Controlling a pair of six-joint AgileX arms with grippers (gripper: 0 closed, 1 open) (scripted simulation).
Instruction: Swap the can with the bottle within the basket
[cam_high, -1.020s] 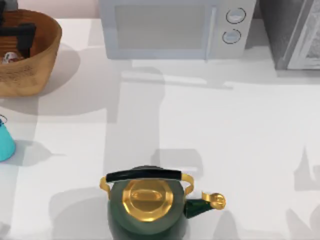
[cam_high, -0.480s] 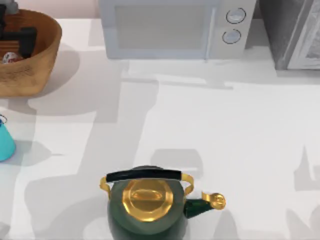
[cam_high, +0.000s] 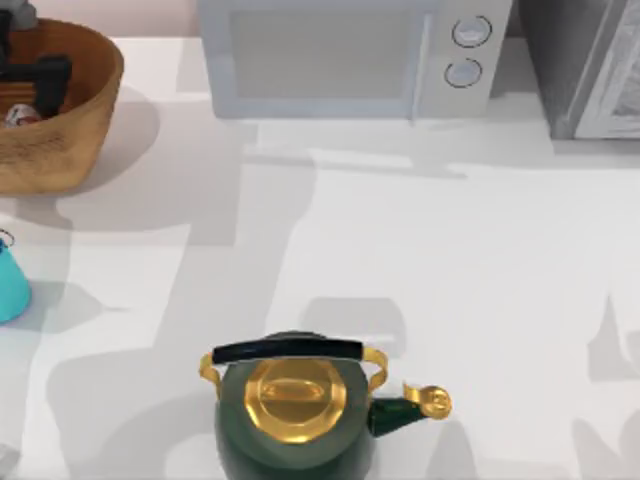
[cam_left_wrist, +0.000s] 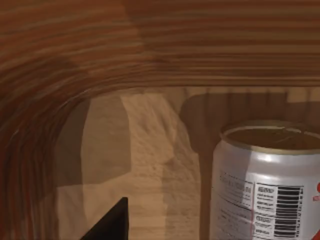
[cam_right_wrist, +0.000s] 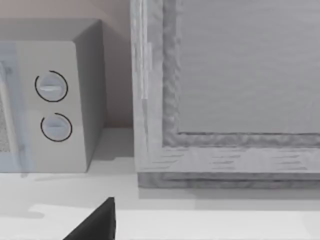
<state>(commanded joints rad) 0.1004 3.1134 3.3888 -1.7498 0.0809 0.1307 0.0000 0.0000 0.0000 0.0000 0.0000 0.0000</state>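
Note:
The tan wicker basket stands at the table's far left corner. My left gripper hangs inside it. The can stands upright on the basket floor, silver-white with a barcode and a gold-rimmed top, close beside a dark part of the left gripper. In the top view the can is a small pale spot by the gripper. A teal bottle, cut off by the picture's left edge, stands on the table in front of the basket.
A dark green and gold kettle stands at the front middle. A white microwave and a grey cabinet line the back. A dark part of my right gripper hangs above the table before the cabinet.
My left gripper has shifted slightly inside the basket, and the arm's shadow on the table has slid to the left. The can, bottle and kettle stay put.

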